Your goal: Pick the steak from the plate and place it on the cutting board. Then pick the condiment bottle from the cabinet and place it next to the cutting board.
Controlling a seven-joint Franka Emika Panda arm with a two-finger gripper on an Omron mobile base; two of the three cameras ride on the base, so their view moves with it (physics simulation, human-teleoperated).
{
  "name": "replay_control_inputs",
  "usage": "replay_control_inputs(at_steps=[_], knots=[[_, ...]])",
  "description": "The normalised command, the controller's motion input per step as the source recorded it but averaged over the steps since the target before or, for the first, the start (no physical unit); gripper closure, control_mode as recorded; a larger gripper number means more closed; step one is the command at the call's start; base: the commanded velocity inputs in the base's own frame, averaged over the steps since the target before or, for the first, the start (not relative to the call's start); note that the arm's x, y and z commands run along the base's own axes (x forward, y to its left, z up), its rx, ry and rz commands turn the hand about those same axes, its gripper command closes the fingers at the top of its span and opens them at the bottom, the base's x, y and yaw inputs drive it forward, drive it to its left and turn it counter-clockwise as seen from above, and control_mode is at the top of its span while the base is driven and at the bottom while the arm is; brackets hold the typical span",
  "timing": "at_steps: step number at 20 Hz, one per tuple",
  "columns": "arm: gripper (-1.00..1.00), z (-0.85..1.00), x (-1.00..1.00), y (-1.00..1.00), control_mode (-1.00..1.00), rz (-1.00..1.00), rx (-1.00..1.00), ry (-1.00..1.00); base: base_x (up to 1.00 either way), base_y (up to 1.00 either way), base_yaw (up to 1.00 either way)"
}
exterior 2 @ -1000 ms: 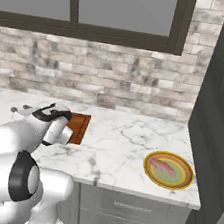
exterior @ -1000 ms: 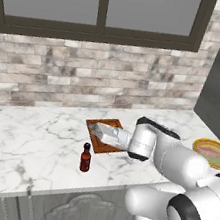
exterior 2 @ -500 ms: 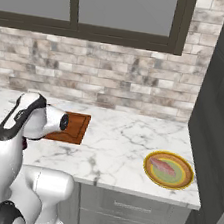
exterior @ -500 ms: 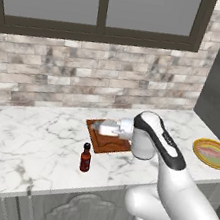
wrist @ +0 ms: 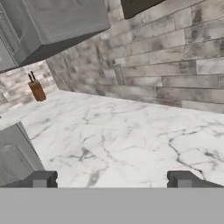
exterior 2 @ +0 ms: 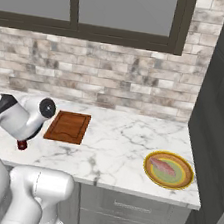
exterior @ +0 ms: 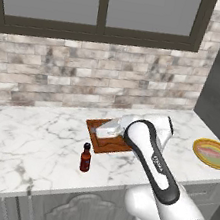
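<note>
The steak (exterior 2: 165, 168) lies on the plate (exterior 2: 148, 173) at the desk's (exterior 2: 118, 150) right end, well apart from the bare cutting board (exterior 2: 68, 126). From the left base view, the condiment bottle (exterior: 86, 157) stands upright just beside the board's front corner. The hand view shows the hand (wrist: 112, 179) released, fingertips (wrist: 41, 179) spread wide, empty, over marble.

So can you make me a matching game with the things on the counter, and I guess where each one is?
Things:
1. steak
2. condiment bottle
3. cutting board
4. plate

Places:
A. standing on the marble near the board
B. by the counter's right end
C. lying on the plate
D. flat below the window, nothing on it

Pairs: 1-C, 2-A, 3-D, 4-B
</note>
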Motion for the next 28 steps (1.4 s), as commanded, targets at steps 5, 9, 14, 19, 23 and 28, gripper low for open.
replay_control_inputs(at_steps=[5, 9, 14, 19, 23, 28], knots=[[-1.0, 0.01, 0.0, -0.26, -1.0, 0.01, -0.15, 0.0, 0.0, 0.0, 0.0], [-1.0, 0.0, 0.0, -0.43, -1.0, 0.04, -0.11, 0.0, 0.0, 0.0, 0.0], [-1.0, 0.0, -0.03, -0.52, -1.0, 0.08, -0.09, -0.01, 0.0, 0.0, 0.0], [-1.0, 0.07, -0.1, -0.43, -1.0, 0.14, -0.07, -0.03, 0.0, 0.0, 0.0], [-1.0, 0.15, -0.14, -0.33, -1.0, 0.16, -0.08, -0.06, 0.0, 0.0, 0.0], [-1.0, 0.06, -0.18, -0.33, -1.0, 0.12, -0.11, -0.08, 0.0, 0.0, 0.0]])
